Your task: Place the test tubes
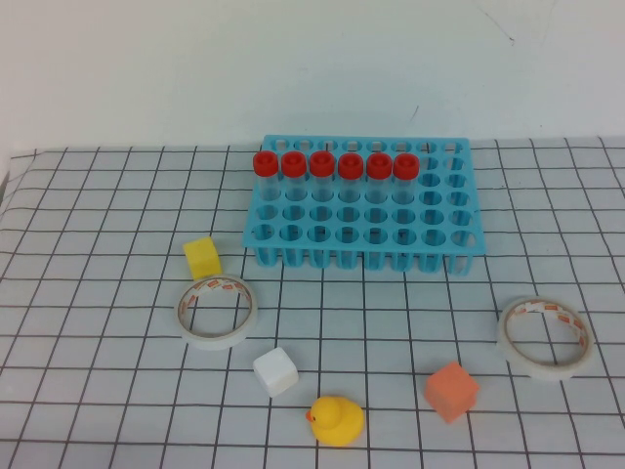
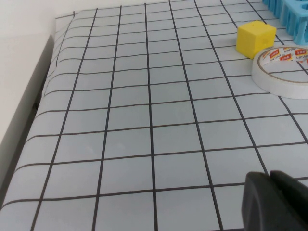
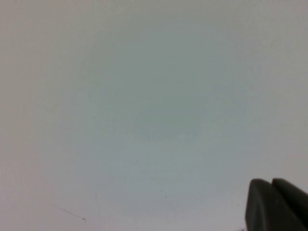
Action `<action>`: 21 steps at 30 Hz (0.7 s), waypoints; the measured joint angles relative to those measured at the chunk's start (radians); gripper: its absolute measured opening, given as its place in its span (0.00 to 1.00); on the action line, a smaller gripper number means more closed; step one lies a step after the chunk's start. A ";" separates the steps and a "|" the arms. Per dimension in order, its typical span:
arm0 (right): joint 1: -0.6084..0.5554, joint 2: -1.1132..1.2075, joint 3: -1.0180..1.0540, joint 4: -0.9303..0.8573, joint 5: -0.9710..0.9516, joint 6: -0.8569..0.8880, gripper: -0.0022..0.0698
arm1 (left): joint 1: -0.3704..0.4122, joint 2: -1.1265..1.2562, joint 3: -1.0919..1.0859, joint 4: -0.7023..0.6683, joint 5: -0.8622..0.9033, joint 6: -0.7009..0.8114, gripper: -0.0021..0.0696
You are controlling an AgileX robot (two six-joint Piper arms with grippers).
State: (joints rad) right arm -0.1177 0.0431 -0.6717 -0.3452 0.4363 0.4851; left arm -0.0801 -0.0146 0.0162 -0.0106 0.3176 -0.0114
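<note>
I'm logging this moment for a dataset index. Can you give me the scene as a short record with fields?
rack: blue rack, far centre of the gridded table
test tubes: six red-capped test tubes, upright in one row near the rack's back; other holes look empty
in front of rack: yellow cube, left tape roll, white cube, rubber duck, orange cube, right tape roll
left gripper: shut, empty, over the table's left part
right gripper: shut, empty, facing a blank pale surface
</note>
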 joint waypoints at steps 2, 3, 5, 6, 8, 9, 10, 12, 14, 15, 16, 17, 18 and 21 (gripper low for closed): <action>0.000 0.000 0.000 0.002 0.000 0.000 0.03 | 0.000 0.000 0.000 0.000 0.000 0.000 0.03; 0.000 0.000 0.000 0.002 0.000 0.000 0.03 | 0.000 0.000 0.000 0.000 0.000 0.000 0.03; 0.000 -0.002 0.011 0.002 -0.019 0.000 0.03 | 0.000 0.000 0.000 0.000 0.000 0.000 0.03; 0.000 -0.002 0.022 0.005 -0.043 -0.005 0.03 | 0.000 0.000 0.000 0.000 0.000 0.000 0.03; 0.000 0.002 0.065 0.024 -0.108 -0.055 0.03 | 0.000 0.000 0.000 0.000 0.000 0.000 0.03; 0.000 0.002 0.091 0.033 -0.134 -0.091 0.03 | 0.000 0.000 0.000 0.000 0.000 0.000 0.03; 0.000 0.002 0.129 0.047 -0.163 -0.149 0.03 | 0.000 0.000 0.000 0.000 0.000 0.000 0.03; -0.002 0.002 0.203 0.081 -0.200 -0.281 0.03 | 0.000 0.000 0.000 0.000 0.000 0.000 0.03; -0.002 -0.014 0.287 0.138 -0.212 -0.395 0.03 | 0.000 0.000 0.000 0.000 0.000 0.000 0.03; -0.002 -0.026 0.318 0.167 -0.214 -0.431 0.03 | 0.000 0.000 0.000 0.000 0.000 0.000 0.03; -0.002 -0.041 0.357 0.206 -0.217 -0.471 0.03 | 0.000 0.000 0.000 0.000 0.000 0.000 0.03; -0.002 -0.050 0.394 0.244 -0.222 -0.506 0.03 | 0.000 0.000 0.000 0.000 0.000 0.000 0.03; -0.002 -0.053 0.429 0.271 -0.227 -0.531 0.03 | 0.000 0.000 0.000 0.000 0.000 0.000 0.03; -0.002 -0.056 0.521 0.319 -0.232 -0.577 0.03 | 0.000 0.000 0.000 0.000 0.000 0.000 0.03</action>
State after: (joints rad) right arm -0.1194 -0.0127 -0.1505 -0.0264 0.2048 -0.0918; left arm -0.0801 -0.0146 0.0162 -0.0106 0.3176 -0.0114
